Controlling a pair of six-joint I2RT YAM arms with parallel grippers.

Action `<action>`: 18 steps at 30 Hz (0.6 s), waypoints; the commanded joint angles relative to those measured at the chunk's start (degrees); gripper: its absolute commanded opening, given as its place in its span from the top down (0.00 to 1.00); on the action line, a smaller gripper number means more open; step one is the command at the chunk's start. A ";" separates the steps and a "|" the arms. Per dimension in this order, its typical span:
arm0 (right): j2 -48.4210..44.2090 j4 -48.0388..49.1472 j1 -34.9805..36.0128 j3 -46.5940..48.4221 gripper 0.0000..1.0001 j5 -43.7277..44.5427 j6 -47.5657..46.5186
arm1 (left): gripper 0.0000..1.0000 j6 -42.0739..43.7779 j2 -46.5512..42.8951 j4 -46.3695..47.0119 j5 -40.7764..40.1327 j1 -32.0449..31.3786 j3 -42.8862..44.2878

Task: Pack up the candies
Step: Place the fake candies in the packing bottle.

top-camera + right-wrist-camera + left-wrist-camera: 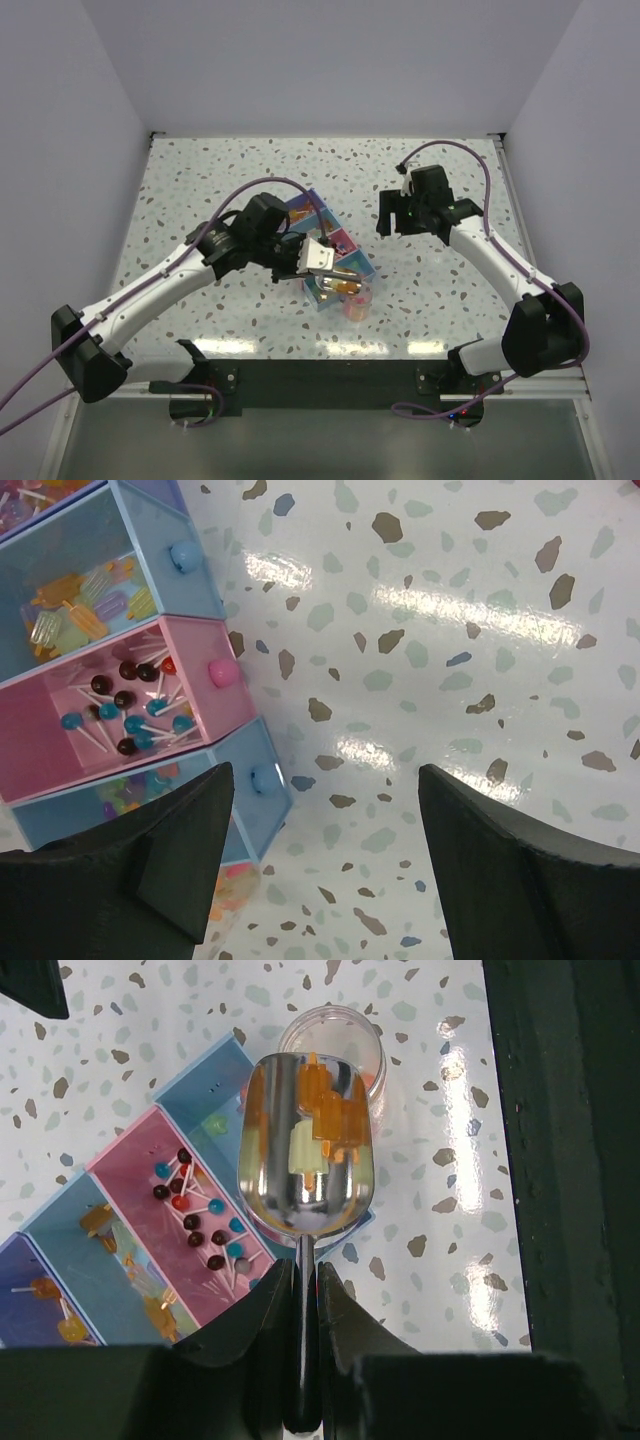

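Left claw (303,1290) clamped on scoop (305,1160) handle, candies (325,1110) in its bowl over the clear jar (345,1022) — tip slowly, lip inside rim, none onto bench (440,1110). Right claw (325,775) open, empty.

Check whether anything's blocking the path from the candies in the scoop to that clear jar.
Nothing visible does. The left end effector holds the scoop, and the candies in its bowl hang right over the clear jar, which shows no lid. The drawer box lies beside the jar, not across it.
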 commanded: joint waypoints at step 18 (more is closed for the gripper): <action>0.24 3.43 -0.92 -0.71 0.22 -2.82 0.26 | 1.00 1.96 6.60 -11.73 -12.63 -7.16 11.28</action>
